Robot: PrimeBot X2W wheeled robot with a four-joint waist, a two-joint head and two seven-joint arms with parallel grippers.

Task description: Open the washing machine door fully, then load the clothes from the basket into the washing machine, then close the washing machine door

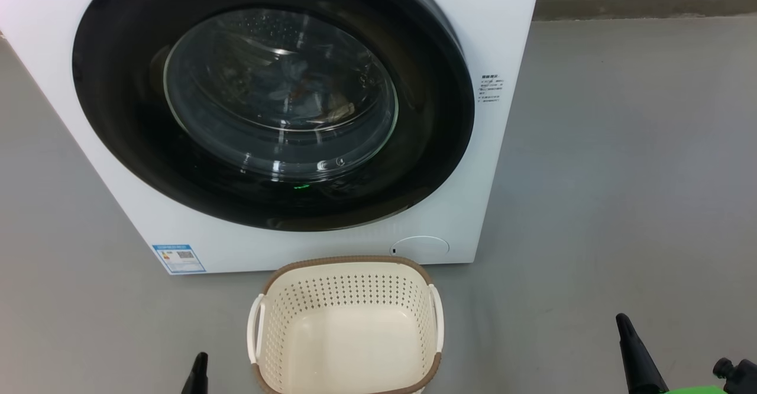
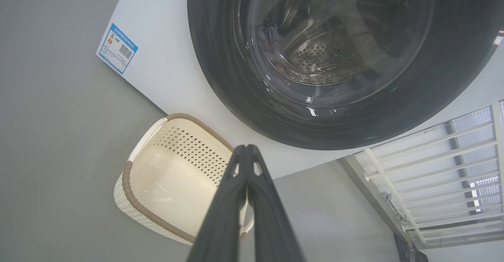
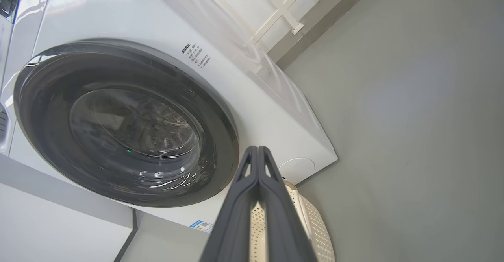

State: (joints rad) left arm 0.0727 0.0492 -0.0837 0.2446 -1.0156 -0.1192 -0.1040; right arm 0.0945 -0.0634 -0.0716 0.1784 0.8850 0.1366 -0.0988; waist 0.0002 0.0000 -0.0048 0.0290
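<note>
The white washing machine (image 1: 508, 15) stands ahead with its round black-rimmed door (image 1: 118, 116) shut flat against the front. Through the glass window (image 1: 278, 92) bluish and orange clothes (image 1: 295, 95) show dimly inside the drum. The cream basket (image 1: 349, 323) with a brown rim sits on the floor before the machine, nothing in it. My left gripper (image 1: 200, 358) is low at the bottom left, left of the basket; in the left wrist view its fingertips (image 2: 248, 148) touch, shut on nothing. My right gripper (image 1: 622, 322) is at the bottom right, shut too (image 3: 258, 148).
Grey floor (image 1: 639, 175) stretches to the right of the machine up to a wall skirting (image 1: 644, 6). A blue label sticker (image 1: 178, 258) marks the machine's lower left corner, a round filter cap (image 1: 421, 247) its lower right. White window bars (image 2: 441, 167) appear in the left wrist view.
</note>
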